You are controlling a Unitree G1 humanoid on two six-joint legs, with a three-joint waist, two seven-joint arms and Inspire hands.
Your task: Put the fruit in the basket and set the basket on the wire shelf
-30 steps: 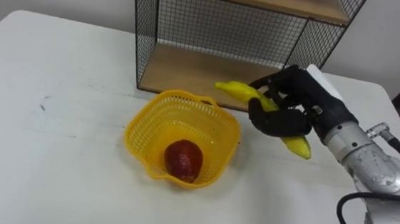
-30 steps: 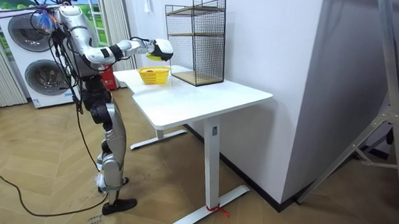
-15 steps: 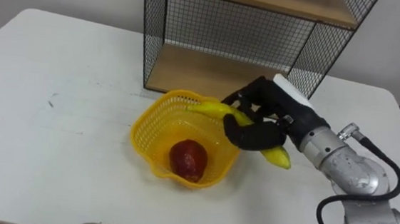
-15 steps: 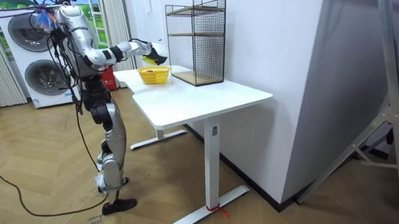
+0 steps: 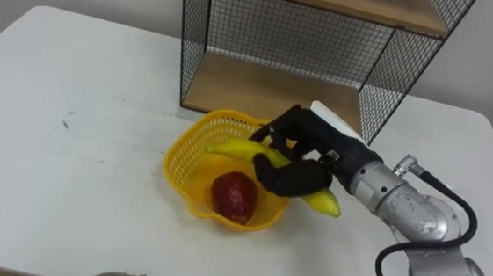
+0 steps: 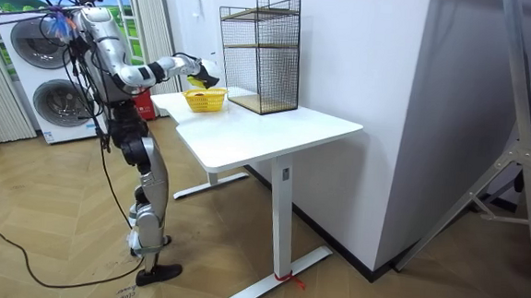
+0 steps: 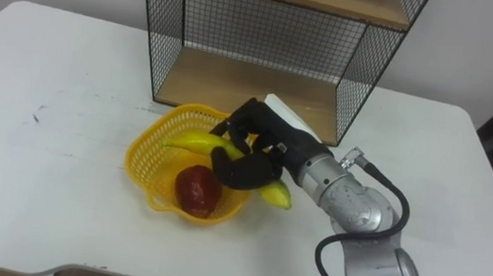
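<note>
White rectangular table point(image 5: 70, 142) beneath fingers | black wire shelf with wooden boards point(image 5: 272, 34) beyond fingers | yellow plastic mesh basket point(image 5: 183, 164) under fingertips | right hand point(image 5: 302, 156) curled round curved yellow banana point(image 5: 233, 146), tip over basket | round red fruit point(image 5: 233, 197) in basket, below fingers

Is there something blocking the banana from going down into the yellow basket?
Nothing visible is. The right hand holds the banana across the open top of the basket. A red fruit lies in the bottom, under the banana, but there looks to be room beside it.
</note>
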